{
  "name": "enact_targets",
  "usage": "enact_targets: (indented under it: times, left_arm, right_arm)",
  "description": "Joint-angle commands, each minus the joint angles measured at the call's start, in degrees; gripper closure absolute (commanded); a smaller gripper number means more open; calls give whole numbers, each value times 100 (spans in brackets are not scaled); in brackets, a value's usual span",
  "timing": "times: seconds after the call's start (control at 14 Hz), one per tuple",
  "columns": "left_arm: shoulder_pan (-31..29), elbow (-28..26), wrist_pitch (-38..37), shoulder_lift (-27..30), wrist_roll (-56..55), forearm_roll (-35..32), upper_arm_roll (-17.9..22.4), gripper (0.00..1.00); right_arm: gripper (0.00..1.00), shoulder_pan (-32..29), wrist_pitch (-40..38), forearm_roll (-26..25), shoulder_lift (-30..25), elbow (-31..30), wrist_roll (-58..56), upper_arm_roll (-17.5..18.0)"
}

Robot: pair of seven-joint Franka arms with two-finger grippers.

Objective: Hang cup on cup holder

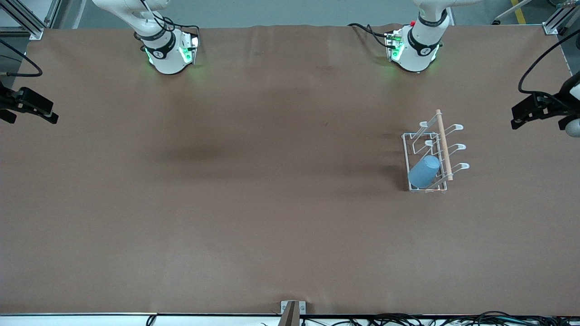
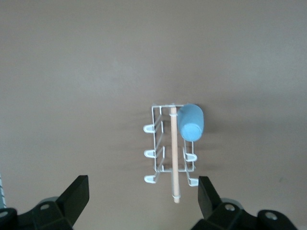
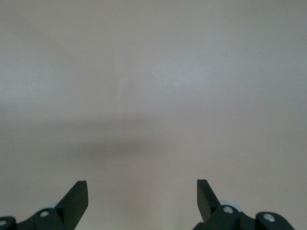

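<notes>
The light-blue cup (image 1: 424,171) hangs tilted, mouth down, on a prong of the white wire cup holder (image 1: 404,149), at the holder's end nearer to the front camera. A light wooden rod (image 1: 443,142) runs along the holder's top. The other prongs are bare. In the left wrist view the cup (image 2: 191,122) and the holder (image 2: 158,153) show below my left gripper (image 2: 143,191), which is open, empty and high over the table (image 1: 516,117) at the left arm's end. My right gripper (image 3: 142,194) is open and empty, over bare table at the right arm's end (image 1: 50,113).
A brown cloth covers the table (image 1: 253,203). The two arm bases (image 1: 170,52) stand along the edge farthest from the front camera. Cables lie along the table's near edge (image 1: 430,319).
</notes>
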State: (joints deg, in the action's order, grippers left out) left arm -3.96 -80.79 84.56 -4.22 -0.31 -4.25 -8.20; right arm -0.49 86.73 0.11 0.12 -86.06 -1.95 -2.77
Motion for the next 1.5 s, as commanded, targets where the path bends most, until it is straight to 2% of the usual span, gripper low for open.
enact_targets:
  times: [0.0, 0.14, 0.43, 0.64, 0.86, 1.43]
  left_arm:
    - [62, -831, 175, 605, -302, 257, 47, 0]
    - [62, -1209, 184, 869, -478, 512, 47, 0]
    - [97, -1562, 192, 1160, -462, 513, 47, 0]
    - [220, -1554, 306, 1221, -453, 399, 99, 0]
    - [475, -1519, 307, 1231, -357, 390, 328, 0]
    - [519, -1492, 263, 1239, -365, 381, 328, 0]
  right_arm:
    - [0, -21, -15, -55, 14, 54, 1, 13]
    - [0, -21, -15, -55, 14, 54, 1, 13]
    - [0, -30, -15, -47, 14, 28, -16, 5]
    - [0, -30, -15, -46, 14, 19, -16, -4]
    - [0, -39, -15, -46, 14, 19, -25, -4]
    - [0, -127, -15, -29, 23, 19, -43, 5]
